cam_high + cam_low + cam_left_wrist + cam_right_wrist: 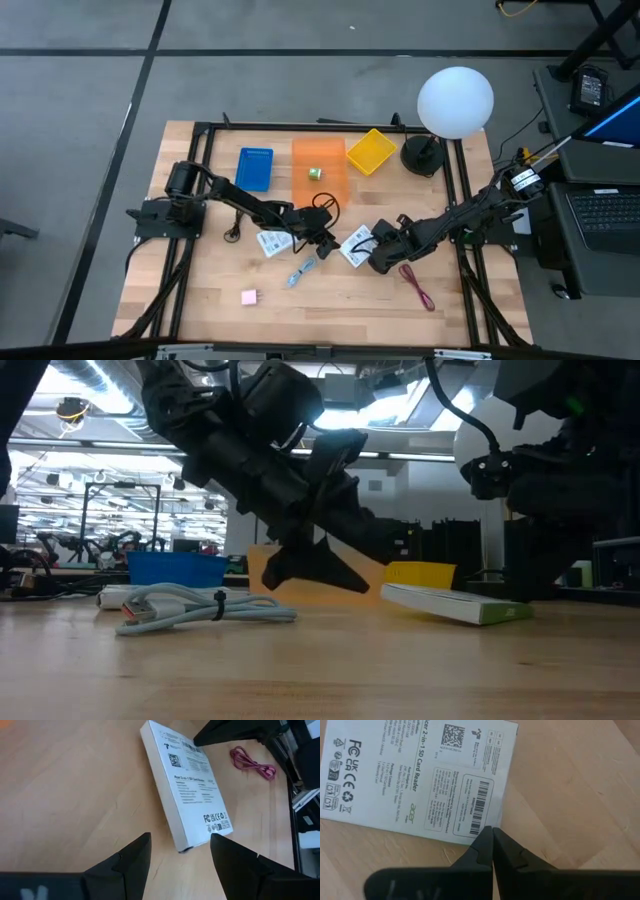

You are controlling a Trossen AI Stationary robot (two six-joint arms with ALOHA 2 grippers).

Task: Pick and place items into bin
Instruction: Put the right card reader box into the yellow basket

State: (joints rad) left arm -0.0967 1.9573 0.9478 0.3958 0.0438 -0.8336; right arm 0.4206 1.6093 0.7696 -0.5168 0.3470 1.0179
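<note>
- The left gripper [328,243] hovered open just beside 1 white packet [356,246].
- The right gripper [372,256], fingers closed and empty, touched that packet's opposite edge.

We list a grey floor [300,25] crossed by dark seam lines around a light wooden table [200,290] with a black frame [300,127] along its edges. We note a white globe lamp [455,100] on a black base [423,155] at the table's far right corner. We record a desk at the right carrying an open laptop [610,215] and a black power brick [590,88]. In the low view we count ceiling strip lights [110,420] receding over a large hall, with metal racks [110,510] behind.
</note>
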